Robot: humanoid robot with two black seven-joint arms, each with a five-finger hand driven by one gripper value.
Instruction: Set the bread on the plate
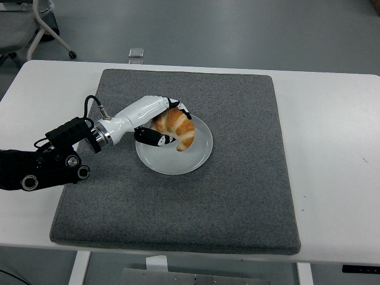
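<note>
A golden croissant (180, 128) is held in my left hand above a white round plate (193, 159) near the middle of the grey mat. My left hand (161, 122), white with black fingertips, reaches in from the left over the plate's left part. Its fingers curl around the croissant's left side, thumb below and fingers above, touching it. The right arm is out of view.
The grey mat (237, 196) covers most of the white table (332, 148). A small clear object (136, 54) sits at the table's far edge. A chair base (50, 29) stands on the floor at the top left.
</note>
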